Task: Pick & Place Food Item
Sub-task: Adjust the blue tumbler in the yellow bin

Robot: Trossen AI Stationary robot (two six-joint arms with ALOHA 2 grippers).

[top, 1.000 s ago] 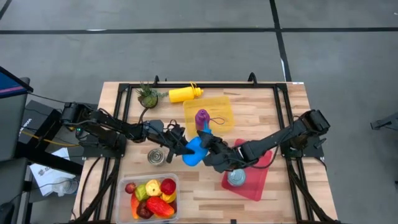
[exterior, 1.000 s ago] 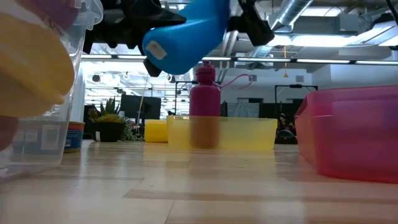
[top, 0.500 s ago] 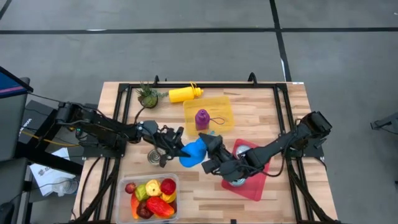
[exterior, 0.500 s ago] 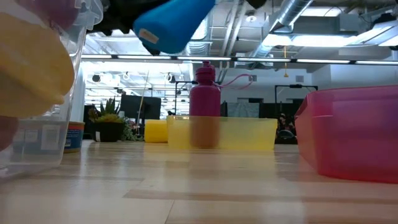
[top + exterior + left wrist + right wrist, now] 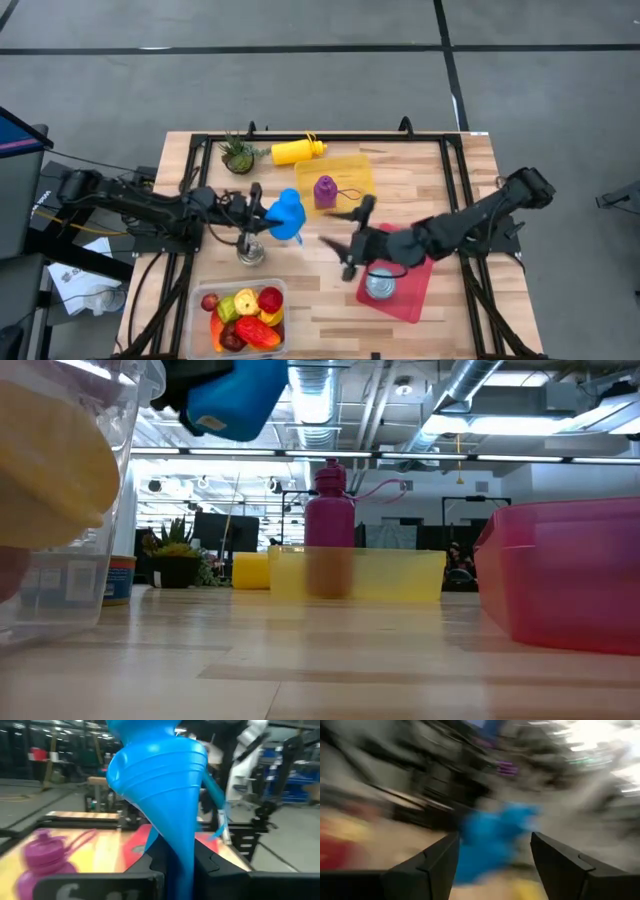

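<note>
While the blue bottle (image 5: 287,215) is held clear of the worktop (image 5: 470,320), it is clamped by the bottom end of its body between the fingers of the left gripper (image 5: 262,221), just above the small metal can (image 5: 250,252) that stands left of centre. Seen from the low camera, the bottle (image 5: 232,398) hangs high over the wood, tilted. From the left wrist, the bottle's body (image 5: 157,775) fills the middle of the frame, its bottom end pinched between the two dark fingers.

The right gripper (image 5: 350,240) is held near the middle of the worktop with its fingers spread apart and nothing between them; it is raised high by the back left corner of the red tray (image 5: 412,295).

A clear tub (image 5: 243,318) at the front left edge is filled with toy food items (image 5: 255,315) in red, yellow and green. Inside the red tray, a round metal container (image 5: 380,285) is seen. The yellow tray (image 5: 352,172) toward the back holds an upright purple bottle (image 5: 325,190). A yellow bottle (image 5: 296,150) lies on its side near the back edge, beside a small potted plant (image 5: 237,154).

Bare wood is left open along the front between the tub and the red tray, and across the right rear corner.
</note>
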